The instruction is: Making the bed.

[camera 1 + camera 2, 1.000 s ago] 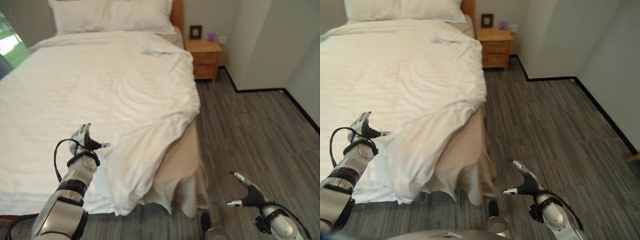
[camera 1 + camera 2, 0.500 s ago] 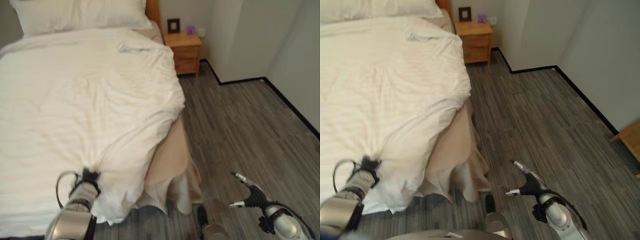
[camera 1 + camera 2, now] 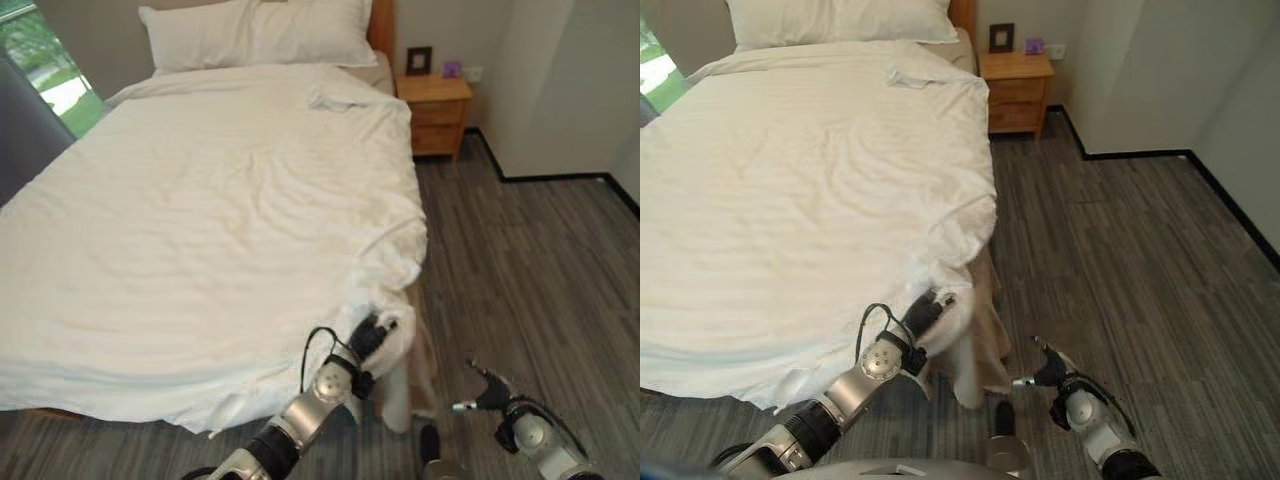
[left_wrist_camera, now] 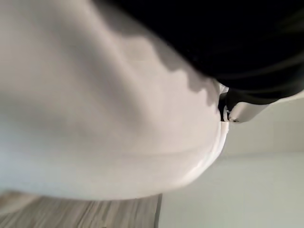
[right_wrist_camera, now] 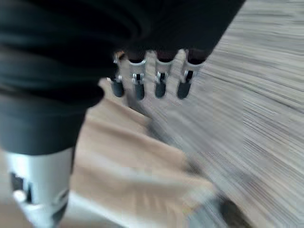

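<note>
Low in the frame, the left hand (image 3: 371, 335) grips the duvet (image 3: 200, 220) corner. Pull outward and level so the corner drapes over the beige skirt (image 3: 990, 330). The right hand (image 5: 152, 80), fingers straight, hangs over the floor (image 3: 520, 260). Farther up, pillows (image 3: 260, 30) lie at the headboard; the eye views show them, the wrist views do not.

No text, label, number or sign can be read anywhere in these views. The small dark-framed picture (image 3: 419, 60) standing on the wooden bedside cabinet (image 3: 434, 102), at the upper right of the frame, is too small for any lettering on it to be made out, and the little purple object (image 3: 452, 69) beside it shows no markings. The white striped duvet (image 3: 210, 200) is plain.
</note>
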Motion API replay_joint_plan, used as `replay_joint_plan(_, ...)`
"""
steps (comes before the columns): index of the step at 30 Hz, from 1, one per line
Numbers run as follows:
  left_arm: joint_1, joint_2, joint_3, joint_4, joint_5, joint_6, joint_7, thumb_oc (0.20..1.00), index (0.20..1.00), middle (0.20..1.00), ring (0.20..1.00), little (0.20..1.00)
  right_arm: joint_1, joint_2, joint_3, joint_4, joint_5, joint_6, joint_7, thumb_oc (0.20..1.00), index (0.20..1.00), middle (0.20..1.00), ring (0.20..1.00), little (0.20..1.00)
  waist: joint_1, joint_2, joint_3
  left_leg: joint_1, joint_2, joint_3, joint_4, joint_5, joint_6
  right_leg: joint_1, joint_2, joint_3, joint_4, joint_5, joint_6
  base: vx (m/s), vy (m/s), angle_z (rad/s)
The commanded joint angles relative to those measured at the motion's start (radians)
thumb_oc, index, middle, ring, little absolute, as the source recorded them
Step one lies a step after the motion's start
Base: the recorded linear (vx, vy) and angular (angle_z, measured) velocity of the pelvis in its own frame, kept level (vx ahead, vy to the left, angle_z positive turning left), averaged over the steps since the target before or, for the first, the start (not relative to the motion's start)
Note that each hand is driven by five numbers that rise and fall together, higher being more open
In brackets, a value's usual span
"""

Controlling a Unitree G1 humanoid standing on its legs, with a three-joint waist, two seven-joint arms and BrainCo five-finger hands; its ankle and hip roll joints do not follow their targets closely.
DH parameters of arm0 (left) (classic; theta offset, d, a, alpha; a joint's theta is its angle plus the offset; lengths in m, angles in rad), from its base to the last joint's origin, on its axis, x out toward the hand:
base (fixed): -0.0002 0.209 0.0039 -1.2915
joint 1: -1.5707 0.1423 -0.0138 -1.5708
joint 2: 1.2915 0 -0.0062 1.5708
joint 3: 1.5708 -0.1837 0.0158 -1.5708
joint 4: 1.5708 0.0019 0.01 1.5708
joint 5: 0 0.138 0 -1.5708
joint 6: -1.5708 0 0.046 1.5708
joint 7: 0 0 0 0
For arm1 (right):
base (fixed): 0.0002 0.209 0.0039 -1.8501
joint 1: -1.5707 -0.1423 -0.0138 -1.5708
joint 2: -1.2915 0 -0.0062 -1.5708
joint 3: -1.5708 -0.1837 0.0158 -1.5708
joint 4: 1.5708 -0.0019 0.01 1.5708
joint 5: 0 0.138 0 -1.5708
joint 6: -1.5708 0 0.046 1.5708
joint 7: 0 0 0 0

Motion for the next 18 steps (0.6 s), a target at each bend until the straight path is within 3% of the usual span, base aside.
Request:
replay_joint_plan(1, -0.135, -0.107, -0.068, -0.018, -0.148, -0.043, -0.182, 0.2, 0.2, 0.2, 0.2, 0.2, -0.023, 0.023, 0.026, 0.086, 0.016, 0.026, -0.03, 1.0, 1.0, 1.0, 1.0, 1.0, -0.048, -0.015, 0.062, 0.017, 0.003, -0.021, 0.012, -0.026, 0.021, 0.117, -0.088, 0.036, 0.013, -0.068, 0.084, 0.0, 0.0, 0.0)
replay_joint_plan(4, -0.141, -0.151, -0.136, 0.026, -0.171, -0.026, -0.226, 0.2, 0.2, 0.2, 0.2, 0.2, -0.037, 0.043, 0.013, 0.193, 0.04, 0.04, -0.029, 1.0, 1.0, 1.0, 1.0, 1.0, -0.068, -0.007, 0.064, 0.02, -0.001, -0.011, 0.012, -0.026, 0.022, 0.109, -0.09, 0.052, 0.013, -0.063, 0.083, 0.01, 0.007, -0.12)
replay_joint_plan(5, -0.142, -0.171, -0.154, 0.049, -0.185, -0.024, -0.234, 0.438, 0.438, 0.438, 0.438, 0.438, -0.039, 0.046, -0.001, 0.235, 0.058, 0.042, -0.03, 1.0, 1.0, 1.0, 1.0, 1.0, -0.072, -0.003, 0.067, 0.025, -0.004, -0.007, 0.012, -0.029, 0.024, 0.109, -0.091, 0.059, 0.013, -0.063, 0.084, 0.02, 0.003, -0.12)
replay_joint_plan(6, -0.146, -0.187, -0.176, 0.06, -0.198, -0.026, -0.249, 0.787, 0.787, 0.787, 0.787, 0.787, -0.04, 0.051, -0.02, 0.271, 0.081, 0.049, -0.032, 1.0, 1.0, 1.0, 1.0, 1.0, -0.082, 0.002, 0.072, 0.03, -0.005, -0.001, 0.012, -0.032, 0.024, 0.109, -0.092, 0.066, 0.013, -0.064, 0.085, 0.01, 0.004, -0.27)
replay_joint_plan(7, -0.158, -0.198, -0.2, 0.06, -0.207, -0.029, -0.267, 1.0, 1.0, 1.0, 1.0, 1.0, -0.032, 0.051, -0.059, 0.327, 0.122, 0.058, -0.031, 1.0, 1.0, 1.0, 1.0, 1.0, -0.099, 0.013, 0.08, 0.036, -0.008, 0.008, 0.012, -0.034, 0.024, 0.104, -0.093, 0.08, 0.013, -0.064, 0.087, -0.01, 0.021, -0.29)
replay_joint_plan(10, -0.175, -0.197, -0.22, 0.045, -0.211, -0.037, -0.293, 1.0, 1.0, 1.0, 1.0, 1.0, -0.019, 0.045, -0.092, 0.378, 0.148, 0.07, -0.032, 1.0, 1.0, 1.0, 1.0, 1.0, -0.114, 0.027, 0.087, 0.04, -0.011, 0.015, 0.012, -0.037, 0.024, 0.097, -0.094, 0.093, 0.013, -0.064, 0.09, 0.0, 0.013, -0.26)
replay_joint_plan(13, -0.184, -0.172, -0.245, -0.029, -0.263, -0.045, -0.351, 1.0, 1.0, 1.0, 1.0, 1.0, 0.021, 0.011, -0.161, 0.453, 0.174, 0.092, -0.039, 1.0, 1.0, 1.0, 1.0, 1.0, -0.143, 0.065, 0.101, 0.049, -0.016, 0.03, 0.012, -0.039, 0.022, 0.092, -0.098, 0.106, 0.013, -0.066, 0.091, 0.0, 0.012, -0.22)
replay_joint_plan(17, -0.173, -0.172, -0.257, -0.052, -0.33, -0.042, -0.367, 1.0, 1.0, 1.0, 1.0, 1.0, 0.024, -0.021, -0.165, 0.49, 0.14, 0.115, -0.051, 1.0, 1.0, 1.0, 1.0, 1.0, -0.152, 0.078, 0.109, 0.051, -0.016, 0.039, 0.012, -0.039, 0.022, 0.084, -0.095, 0.115, 0.013, -0.067, 0.093, -0.03, -0.02, -0.13)
replay_joint_plan(18, -0.172, -0.169, -0.24, -0.065, -0.377, -0.054, -0.346, 1.0, 1.0, 1.0, 1.0, 1.0, 0.019, -0.031, -0.164, 0.498, 0.136, 0.116, -0.067, 1.0, 1.0, 1.0, 1.0, 1.0, -0.143, 0.066, 0.105, 0.054, -0.011, 0.047, 0.012, -0.036, 0.02, 0.086, -0.091, 0.114, 0.013, -0.065, 0.093, -0.03, -0.096, -0.23)
